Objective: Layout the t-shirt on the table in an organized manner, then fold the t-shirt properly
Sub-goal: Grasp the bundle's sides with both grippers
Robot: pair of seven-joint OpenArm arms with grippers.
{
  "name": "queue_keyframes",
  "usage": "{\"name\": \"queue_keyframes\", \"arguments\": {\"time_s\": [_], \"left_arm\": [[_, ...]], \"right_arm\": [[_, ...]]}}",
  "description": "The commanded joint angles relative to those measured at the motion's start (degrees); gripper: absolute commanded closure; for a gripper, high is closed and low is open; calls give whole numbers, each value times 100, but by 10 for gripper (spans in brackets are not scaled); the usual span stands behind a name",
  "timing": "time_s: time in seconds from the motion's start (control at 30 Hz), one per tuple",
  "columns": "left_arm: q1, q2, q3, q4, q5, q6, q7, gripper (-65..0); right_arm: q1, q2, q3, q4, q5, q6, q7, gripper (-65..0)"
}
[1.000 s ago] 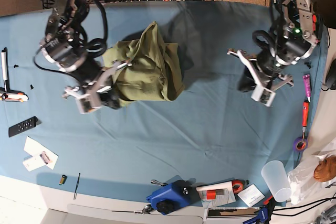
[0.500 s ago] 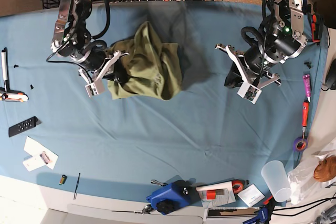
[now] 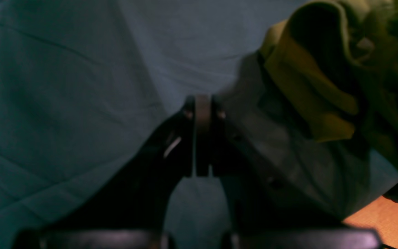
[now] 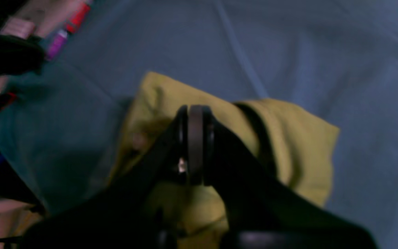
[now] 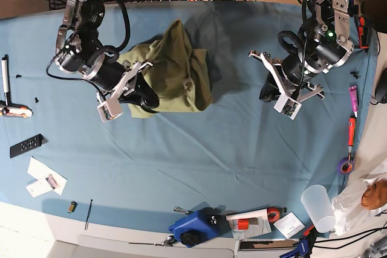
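The olive-green t-shirt (image 5: 175,74) lies crumpled in a heap on the blue-clothed table (image 5: 199,161), left of centre and towards the back. My right gripper (image 5: 147,98) is shut, and its fingertips (image 4: 193,116) rest over the shirt's (image 4: 288,145) near-left part. No cloth shows between the pads. My left gripper (image 5: 266,93) is also shut and hangs over bare blue cloth to the right of the shirt. In the left wrist view its tip (image 3: 202,103) holds nothing, and the shirt (image 3: 323,86) bulges at the upper right.
A blue tool (image 5: 193,228), papers and a plastic cup (image 5: 317,206) sit along the front edge. A remote (image 5: 26,145) and a pen (image 5: 5,74) lie at the left. A screwdriver (image 5: 352,131) and tape roll (image 5: 346,165) lie at the right edge.
My right arm swung back from the near-left of the shirt, then came forward again onto its left part. The left arm shifted slightly left. The heap's outline changed only a little.
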Motion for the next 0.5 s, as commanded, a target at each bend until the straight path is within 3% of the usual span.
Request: {"name": "queue_keyframes", "arguments": {"time_s": [0.0,0.23,0.33,0.47], "left_arm": [[-46,-28,-11,98,-127,-4,-129,0],[-42,50,-11,98,-334,-7,-127,0],[-42,120,-11,98,-334,-7,-129,-83],[-42,131,-11,98,-337,-7,-127,-186]], "right_arm": [[136,-61,-13,20,68,30,221,0],[573,-271,-662,-960,-656,30,575,0],[809,-271,-1040,-1517,-1036,30,782,0],[1051,-273,-1342,-1871,-1106,30,793,0]]}}
